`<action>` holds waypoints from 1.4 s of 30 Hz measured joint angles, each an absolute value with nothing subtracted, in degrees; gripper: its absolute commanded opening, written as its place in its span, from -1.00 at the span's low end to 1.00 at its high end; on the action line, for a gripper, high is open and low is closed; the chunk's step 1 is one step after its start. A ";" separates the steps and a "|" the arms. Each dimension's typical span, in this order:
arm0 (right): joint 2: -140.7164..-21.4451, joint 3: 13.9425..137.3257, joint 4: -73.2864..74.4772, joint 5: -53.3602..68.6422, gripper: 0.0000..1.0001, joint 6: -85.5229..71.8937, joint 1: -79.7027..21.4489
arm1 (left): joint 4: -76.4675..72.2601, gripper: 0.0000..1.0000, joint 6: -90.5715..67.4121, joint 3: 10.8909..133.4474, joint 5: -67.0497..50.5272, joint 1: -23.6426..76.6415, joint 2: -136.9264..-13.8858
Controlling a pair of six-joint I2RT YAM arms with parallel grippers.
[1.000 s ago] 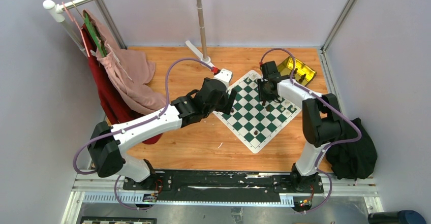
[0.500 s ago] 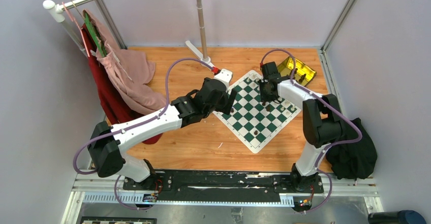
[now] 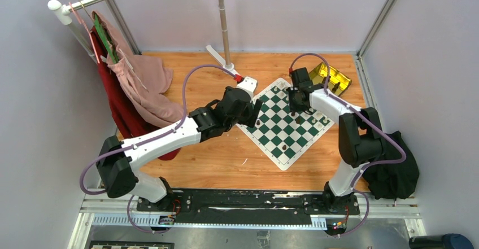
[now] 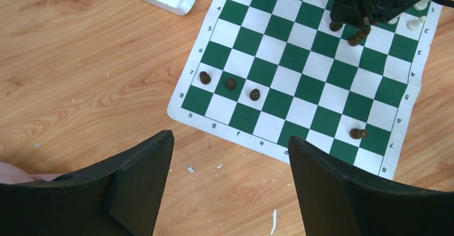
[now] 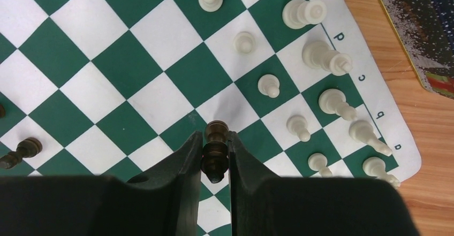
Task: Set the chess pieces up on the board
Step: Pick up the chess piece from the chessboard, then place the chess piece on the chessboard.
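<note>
The green and white board lies right of the table's centre. My right gripper hangs over the board, shut on a dark brown chess piece held between its fingers. In the top view the right gripper is above the board's far side. Cream pieces stand in two rows along the right edge. My left gripper is open over bare wood beside the board's near-left edge. Three dark pawns stand in a row there; another dark piece stands near the board's near corner.
A gold tin sits beyond the board at the far right. A white stand base lies near the board's far corner. Clothes hang from a rack at the left, and a black bag sits at the right.
My right gripper's fingers have closed on the dark brown piece. The left arm has not moved.
</note>
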State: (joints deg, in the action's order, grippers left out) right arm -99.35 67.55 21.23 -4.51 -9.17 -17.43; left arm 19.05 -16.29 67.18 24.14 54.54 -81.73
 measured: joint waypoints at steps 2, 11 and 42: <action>-99.13 67.55 21.63 -4.56 -1.00 -9.17 -17.96 | 19.35 0.79 -16.32 67.07 24.36 54.52 -81.10; -97.89 67.90 24.08 -5.82 -1.00 -9.43 -24.47 | 19.86 1.00 -17.50 64.75 26.02 54.54 -74.74; -94.02 67.53 28.25 -9.58 -1.00 -16.99 -43.38 | 23.70 1.00 -21.67 55.46 30.50 54.57 -58.41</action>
